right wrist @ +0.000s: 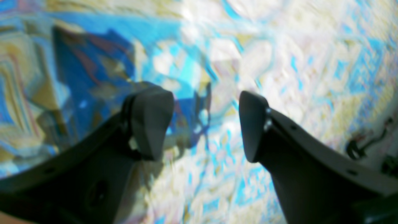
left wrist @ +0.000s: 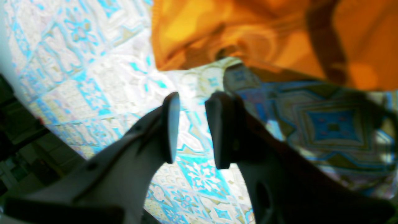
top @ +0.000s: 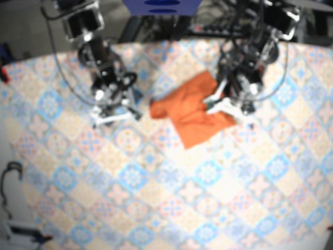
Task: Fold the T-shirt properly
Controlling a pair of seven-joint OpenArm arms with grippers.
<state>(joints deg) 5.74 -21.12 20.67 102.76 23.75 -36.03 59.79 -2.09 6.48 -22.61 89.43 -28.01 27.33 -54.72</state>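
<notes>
Bench [top: 171,208]: I see it covered in a blue-and-cream tile pattern.
T-shirt [top: 193,110]: orange, lying rumpled toward 1 o'clock from the bench's middle.
Left arm [top: 250,67]: at the T-shirt's 3 o'clock edge, its jaws parted and holding nothing.
Right arm [top: 104,78]: at the T-shirt's 9 o'clock, apart from it, its jaws spread wide over bare pattern.

The base view looks down over the whole table [top: 156,208], while both wrist views sit close, the left sharing the T-shirt [top: 195,112].
</notes>
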